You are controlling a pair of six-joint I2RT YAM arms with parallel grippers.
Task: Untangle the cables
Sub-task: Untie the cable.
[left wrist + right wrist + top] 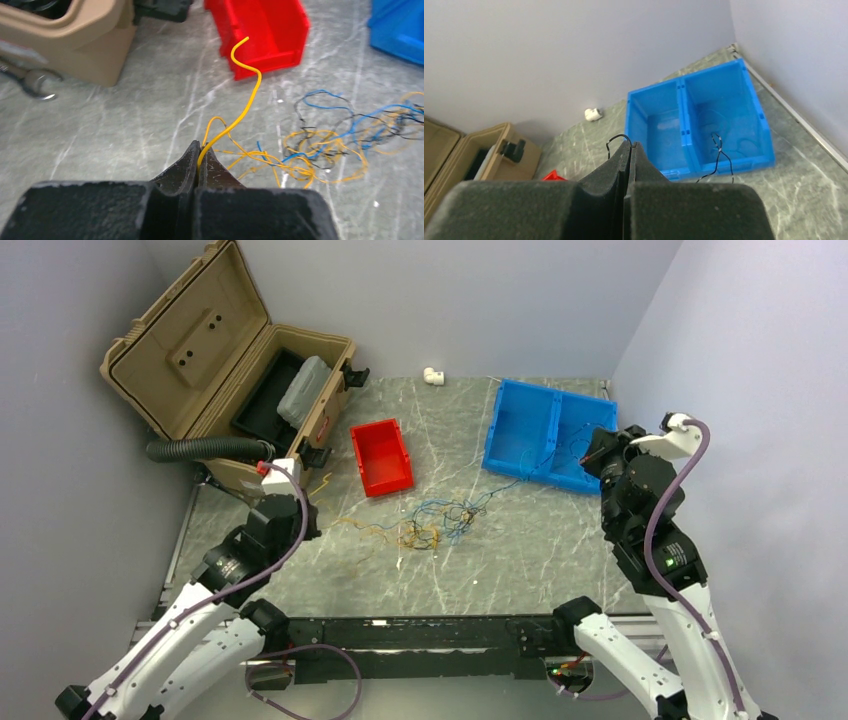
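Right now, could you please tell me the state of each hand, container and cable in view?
Left hand, shut on a yellow cable.
Right hand, shut on a dark cable.
Tan case, lid open.
Red bin, upright, looks empty.
Blue bin, dark strand draped over its front wall.
Cable tangle, knotted, loose strands trailing.

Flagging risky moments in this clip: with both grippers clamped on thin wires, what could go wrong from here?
1. The left gripper pinches a yellow wire that seems to run back into the tangle; pulling might tighten it or drag the whole clump.
2. The right gripper holds a dark wire with only a small loop showing; it could slip out.
3. A dark strand drapes over the wall of the blue bin and may snag there.
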